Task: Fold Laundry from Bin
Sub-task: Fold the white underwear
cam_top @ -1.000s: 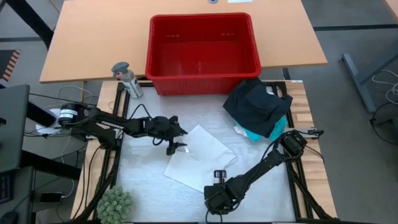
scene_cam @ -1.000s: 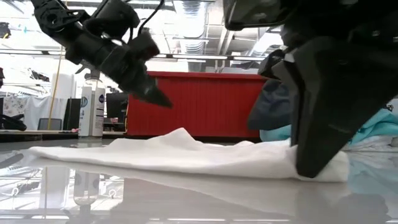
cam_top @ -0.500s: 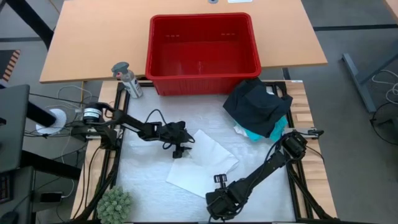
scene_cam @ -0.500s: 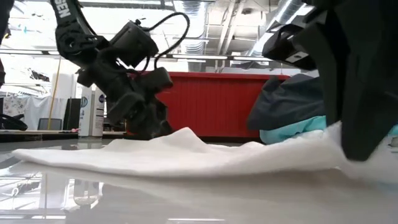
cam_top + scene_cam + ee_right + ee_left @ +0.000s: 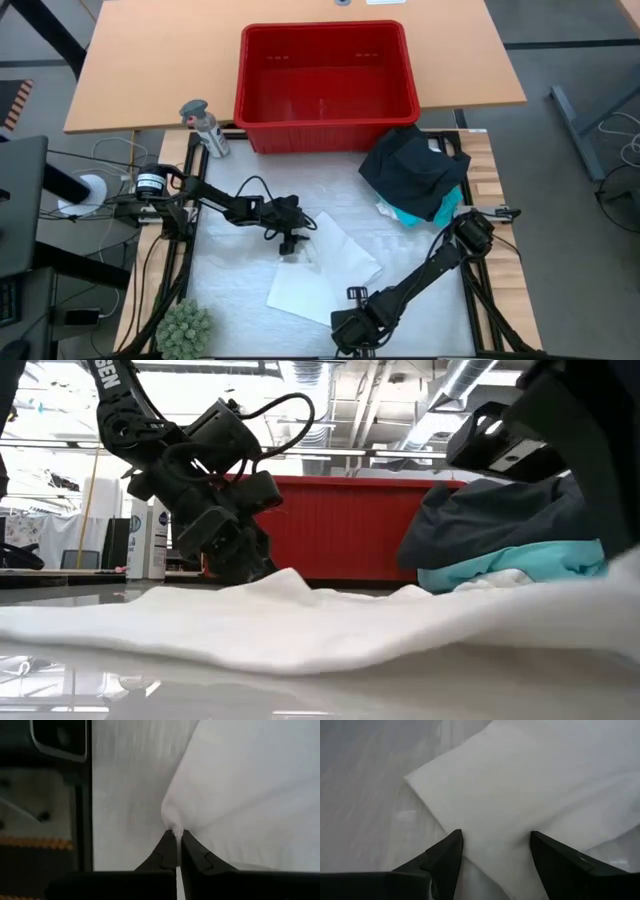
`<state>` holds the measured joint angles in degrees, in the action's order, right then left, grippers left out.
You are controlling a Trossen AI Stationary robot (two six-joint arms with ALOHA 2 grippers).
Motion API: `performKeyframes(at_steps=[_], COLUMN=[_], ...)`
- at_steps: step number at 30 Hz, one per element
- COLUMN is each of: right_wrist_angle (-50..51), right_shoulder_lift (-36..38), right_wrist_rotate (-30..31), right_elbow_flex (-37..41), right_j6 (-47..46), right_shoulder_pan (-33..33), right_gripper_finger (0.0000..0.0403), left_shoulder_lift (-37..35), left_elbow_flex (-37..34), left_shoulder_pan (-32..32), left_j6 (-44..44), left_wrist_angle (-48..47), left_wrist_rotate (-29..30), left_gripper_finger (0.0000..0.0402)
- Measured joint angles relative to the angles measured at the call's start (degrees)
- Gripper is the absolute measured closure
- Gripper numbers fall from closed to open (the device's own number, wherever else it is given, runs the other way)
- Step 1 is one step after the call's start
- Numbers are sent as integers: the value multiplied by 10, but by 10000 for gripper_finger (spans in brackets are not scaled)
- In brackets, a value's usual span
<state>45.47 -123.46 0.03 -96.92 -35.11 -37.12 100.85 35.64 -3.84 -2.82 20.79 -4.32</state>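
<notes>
The laundry piece at work is a white cloth spread on the table's middle. My left gripper stands open, slanting down over the cloth's far-left corner, one finger at its edge and one over it. My right gripper is shut on the cloth's near corner, close to the table's near edge. A pile of black and turquoise laundry lies at the far right. The red bin stands behind the work surface. My left gripper's fingertips are down at the cloth's raised fold; I cannot tell whether they touch it. My right gripper pinches the cloth's near corner between its two fingers, coming from above and pointing steeply down. That end is lifted off the table and the rest lies flat.
A spray bottle stands at the far left beside the bin. A round green plant sits at the near left corner. Bare table surface lies left of the cloth.
My left gripper has come down and gone a little toward the table's right, onto the cloth's far-left corner. My right gripper has risen with the cloth's near corner, which is now lifted off the table while the far part stays down.
</notes>
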Motion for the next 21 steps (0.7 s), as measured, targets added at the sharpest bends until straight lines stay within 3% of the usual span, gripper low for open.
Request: performKeyframes(at_steps=[4,16,21], right_wrist_angle=[-11,25,89], right_shoulder_lift=[13,51,83], right_wrist_rotate=[9,40,113], right_elbow_flex=[0,0,0], right_j6=[-65,-142,-255], right_shoulder_pan=[9,40,48], right_gripper_finger=[377,377,377], left_shoulder_lift=[0,0,1], left_elbow_flex=[0,-1,-1], left_shoulder_pan=[0,1,4], left_j6=[22,55,65], left_wrist_angle=[-1,-15,-16], left_wrist_rotate=[0,-11,-13], left_gripper_finger=[181,181,181])
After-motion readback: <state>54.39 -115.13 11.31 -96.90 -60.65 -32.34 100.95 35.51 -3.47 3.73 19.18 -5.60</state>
